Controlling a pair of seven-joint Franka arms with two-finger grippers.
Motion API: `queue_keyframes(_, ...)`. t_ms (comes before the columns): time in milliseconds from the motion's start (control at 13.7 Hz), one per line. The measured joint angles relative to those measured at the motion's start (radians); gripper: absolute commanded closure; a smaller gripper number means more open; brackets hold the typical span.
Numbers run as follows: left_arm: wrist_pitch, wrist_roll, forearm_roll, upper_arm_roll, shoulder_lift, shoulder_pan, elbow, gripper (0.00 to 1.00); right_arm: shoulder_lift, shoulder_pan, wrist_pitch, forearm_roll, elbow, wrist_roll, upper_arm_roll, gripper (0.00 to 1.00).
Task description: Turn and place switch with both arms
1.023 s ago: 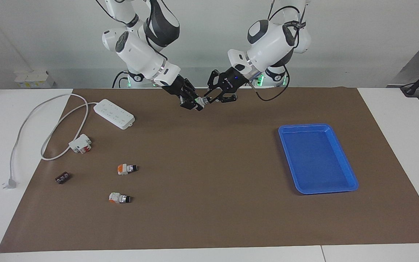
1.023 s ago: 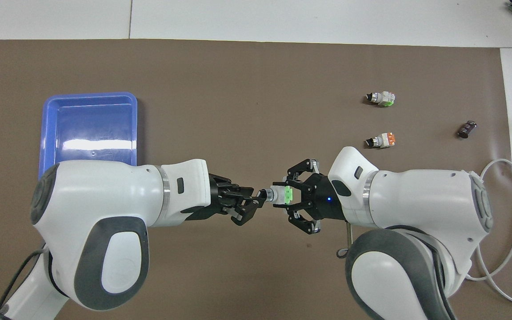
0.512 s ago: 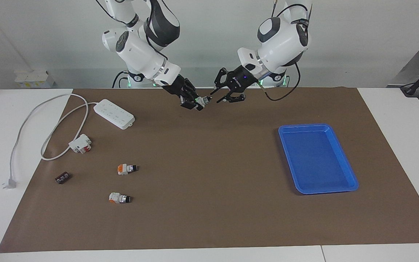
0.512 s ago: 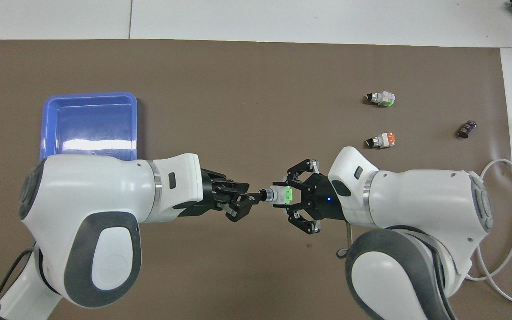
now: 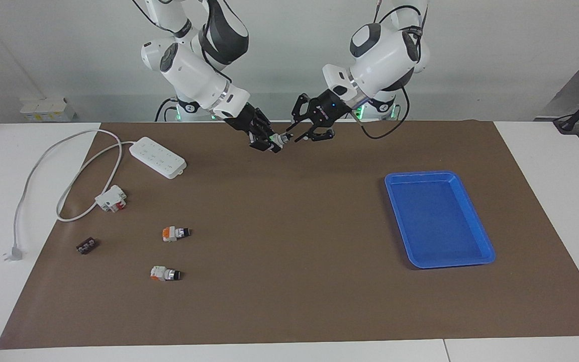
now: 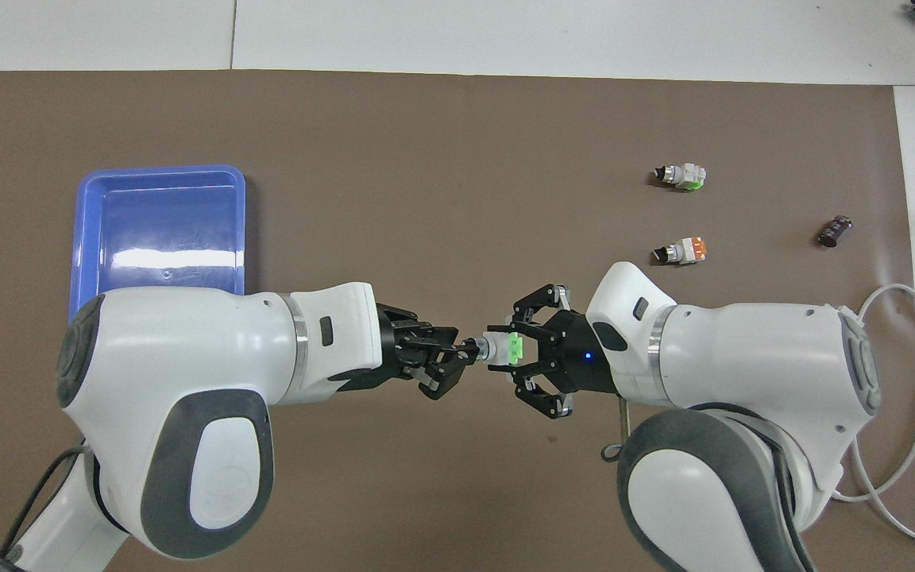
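Note:
The switch (image 5: 275, 141) is held in the air over the mat, close to the robots. It also shows in the overhead view (image 6: 501, 349), lying level with its green end block toward the right arm. My right gripper (image 5: 268, 143) (image 6: 515, 349) is shut on the green end block. My left gripper (image 5: 290, 136) (image 6: 464, 354) meets it head-on from the tray's end and is closing on the black-and-silver knob. Both arms are raised above the table.
A blue tray (image 5: 470, 254) (image 6: 83, 238) lies toward the left arm's end. Toward the right arm's end lie two orange-ended switches (image 5: 175, 233) (image 5: 165, 274), a white-and-red block (image 5: 111, 197), a small dark part (image 5: 86, 245), and a power strip (image 5: 158, 157) with its cable.
The left arm has moved only slightly while its gripper stays at the knob. The right arm and the switch have not moved.

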Motion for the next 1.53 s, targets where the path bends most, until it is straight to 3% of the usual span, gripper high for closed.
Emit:
queue_keyframes(512,0.001,0.005,0.000,0.000,0.003,-0.001,-0.001,0.72,0.000,0.000,0.000,0.000,0.000,0.000,0.000,1.00)
queue_keyframes(658,0.000,0.016,0.000,0.000,0.003,-0.001,-0.005,0.79,0.000,0.000,0.000,0.000,0.000,0.000,0.000,1.00)
queue_keyframes(877,-0.001,0.022,0.000,0.000,0.002,-0.002,-0.008,0.99,0.000,0.000,0.000,0.000,-0.001,0.000,0.000,1.00)
queue_keyframes(1535,-0.001,0.017,-0.003,0.000,0.000,-0.002,-0.009,1.00,0.001,0.000,0.001,0.000,-0.001,0.000,0.000,1.00)
